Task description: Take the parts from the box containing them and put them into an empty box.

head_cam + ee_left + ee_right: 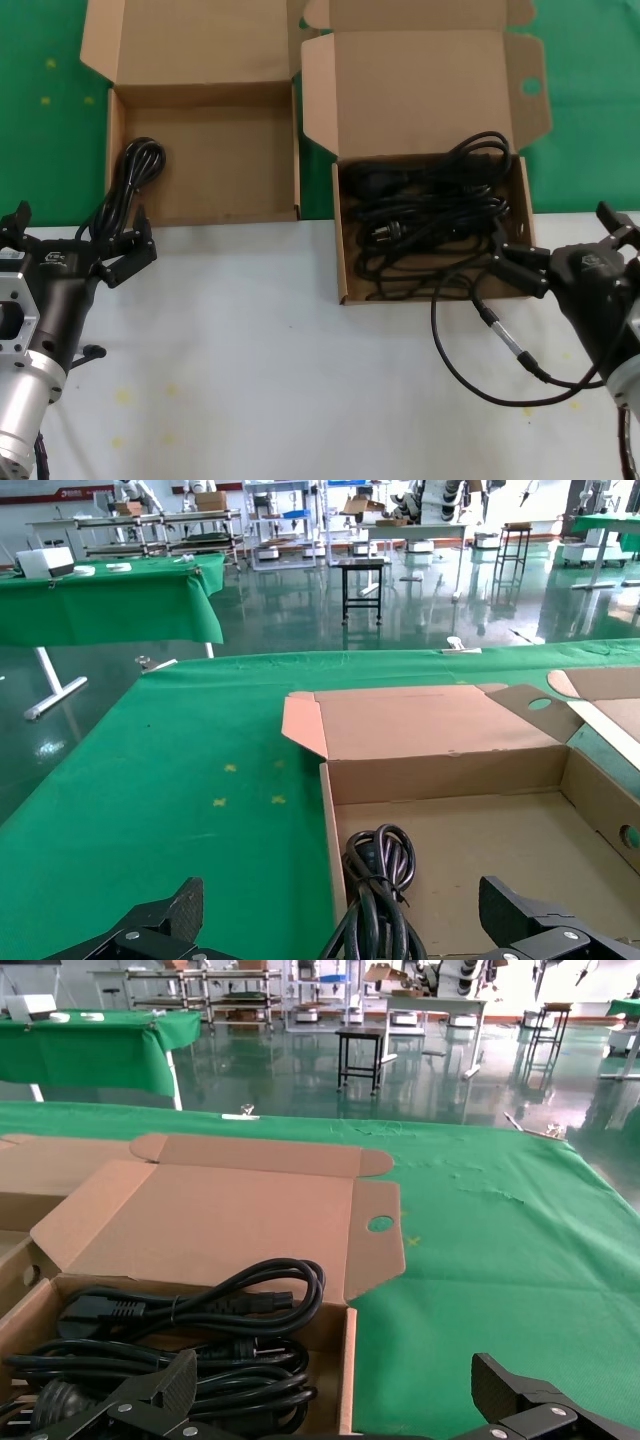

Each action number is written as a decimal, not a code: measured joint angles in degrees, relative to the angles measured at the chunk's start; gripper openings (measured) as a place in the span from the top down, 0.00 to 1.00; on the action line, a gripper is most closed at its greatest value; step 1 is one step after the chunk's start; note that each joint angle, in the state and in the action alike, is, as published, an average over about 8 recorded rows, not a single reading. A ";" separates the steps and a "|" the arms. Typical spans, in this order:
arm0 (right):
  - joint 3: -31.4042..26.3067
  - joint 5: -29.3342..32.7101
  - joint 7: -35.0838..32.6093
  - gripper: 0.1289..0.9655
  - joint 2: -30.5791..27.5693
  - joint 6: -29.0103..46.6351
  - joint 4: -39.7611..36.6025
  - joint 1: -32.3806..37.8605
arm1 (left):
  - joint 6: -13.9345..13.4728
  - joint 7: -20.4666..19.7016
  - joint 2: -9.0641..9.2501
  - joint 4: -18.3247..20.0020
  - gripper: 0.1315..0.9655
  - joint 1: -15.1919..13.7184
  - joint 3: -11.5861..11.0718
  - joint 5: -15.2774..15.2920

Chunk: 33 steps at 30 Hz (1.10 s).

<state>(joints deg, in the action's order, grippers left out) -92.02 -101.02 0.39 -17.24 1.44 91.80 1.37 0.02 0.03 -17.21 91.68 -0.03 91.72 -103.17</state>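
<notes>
Left hand (pixel 128 250) wide, right hand (pixel 522 268) wide; one cord (pixel 130 175) in left box (pixel 205 215), tangled cords (pixel 430 220) fill right box (pixel 345 270)

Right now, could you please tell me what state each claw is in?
Left claw: open, holding nothing, at the near edge of the left box, over a cord.
Right claw: open, empty, at the cord-filled box.

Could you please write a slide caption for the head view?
Left pincer open beside one cord draped over the left box; right pincer open at the full box.
</notes>
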 joint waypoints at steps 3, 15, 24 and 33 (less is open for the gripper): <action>0.00 0.00 0.00 0.00 0.00 0.00 0.00 0.00 | 0.00 0.00 0.00 0.00 0.00 0.00 0.00 0.00; 0.00 0.00 0.00 0.00 0.00 0.00 0.00 0.00 | 0.00 0.00 0.00 0.00 0.00 0.00 0.00 0.00; 0.00 0.00 0.00 0.00 0.00 0.00 0.00 0.00 | 0.00 0.00 0.00 0.00 0.00 0.00 0.00 0.00; 0.00 0.00 0.00 0.00 0.00 0.00 0.00 0.00 | 0.00 0.00 0.00 0.00 0.00 0.00 0.00 0.00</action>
<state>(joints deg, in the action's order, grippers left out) -92.02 -101.02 0.39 -17.24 1.44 91.80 1.37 0.02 0.03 -17.21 91.68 -0.03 91.72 -103.17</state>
